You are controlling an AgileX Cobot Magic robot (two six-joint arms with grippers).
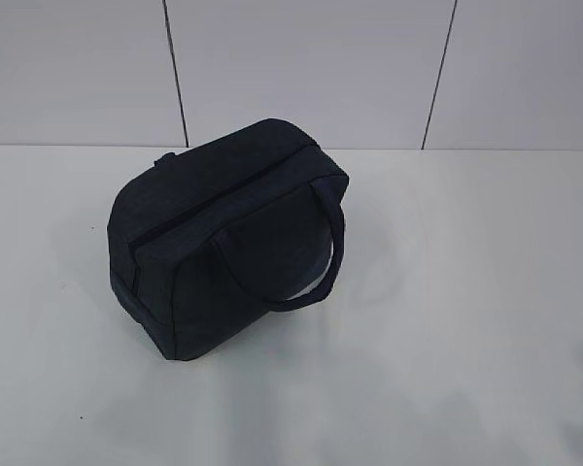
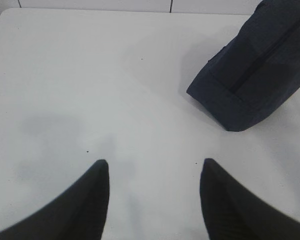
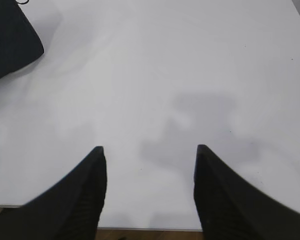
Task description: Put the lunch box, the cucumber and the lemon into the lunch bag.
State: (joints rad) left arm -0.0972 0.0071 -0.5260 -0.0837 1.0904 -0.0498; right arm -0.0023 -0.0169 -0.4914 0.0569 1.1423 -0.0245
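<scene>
So the biggest thing in the shot is the white bench [image 1: 447, 320], with a pale tiled wall [image 1: 301, 68] behind it, split by thin dark seams. The bench top has a few tiny dark specks and some soft grey shadows on it, nothing more to say about the surface.

Next down in size is the lunch bag [image 1: 223, 243]. It's dark navy fabric, sitting on the bench a bit left of centre in the exterior view and turned at an angle, so one corner points toward the camera. The zipper [image 1: 214, 194] runs along the top and looks shut (the line is dark on dark, so it's hard to be totally sure). One looped handle [image 1: 325, 262] droops over the near side. The left wrist view catches the bag's end in its upper right corner, and the right wrist view only gets a dark sliver of it at the upper left edge.

The lunch box, cucumber and lemon don't show in any of the three views.

Smallest bits: the left gripper [image 2: 155, 165] hangs over bare bench, its two dark fingers [image 2: 90, 200] spread well apart with nothing between them. The right gripper [image 3: 150, 152] is the same deal, fingers [image 3: 85, 195] apart over bare bench near the front edge, well away from the bag.
</scene>
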